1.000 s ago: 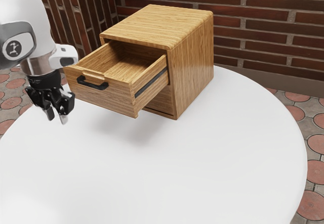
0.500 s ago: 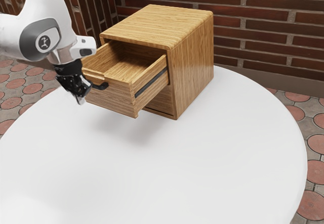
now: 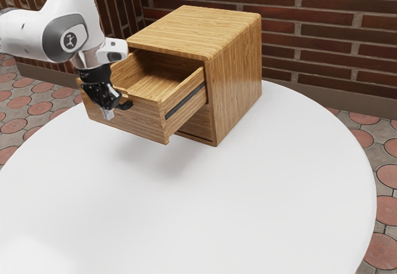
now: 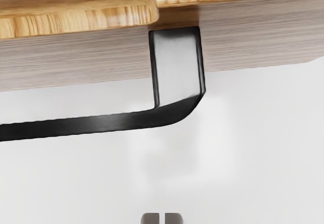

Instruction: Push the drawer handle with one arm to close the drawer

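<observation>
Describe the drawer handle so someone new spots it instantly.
On the round white table sits a wooden cabinet with a drawer pulled out. The handle is the black bar across that drawer's front, below the top edge. Unlike the dark, straight slide rail along the drawer's side, it stands off the wood on a bent end.

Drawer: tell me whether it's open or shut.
Open: the drawer juts out from the cabinet, its inside and dark side rail exposed.
</observation>
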{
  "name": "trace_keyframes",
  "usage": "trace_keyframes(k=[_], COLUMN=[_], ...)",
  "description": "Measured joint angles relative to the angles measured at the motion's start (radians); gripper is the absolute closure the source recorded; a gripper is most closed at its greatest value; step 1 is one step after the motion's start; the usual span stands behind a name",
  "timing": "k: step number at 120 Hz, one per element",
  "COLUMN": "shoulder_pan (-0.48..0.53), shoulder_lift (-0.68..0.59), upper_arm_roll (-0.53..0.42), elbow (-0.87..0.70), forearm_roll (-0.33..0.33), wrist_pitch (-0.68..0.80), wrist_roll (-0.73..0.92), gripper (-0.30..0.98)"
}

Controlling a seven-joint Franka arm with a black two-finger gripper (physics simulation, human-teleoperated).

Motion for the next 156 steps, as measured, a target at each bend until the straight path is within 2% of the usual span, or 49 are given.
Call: trace_keyframes(k=[102,156], shoulder_pan=[-0.030,-0.068], shoulder_lift=[0.252,0.381], upper_arm_roll=[0.001,0.079], elbow=[0.318,0.512], forearm_roll=[0.061,0.080], wrist_pitch=[-0.111,-0.205], wrist_roll=[0.062,0.067], gripper=[0.79,0.79])
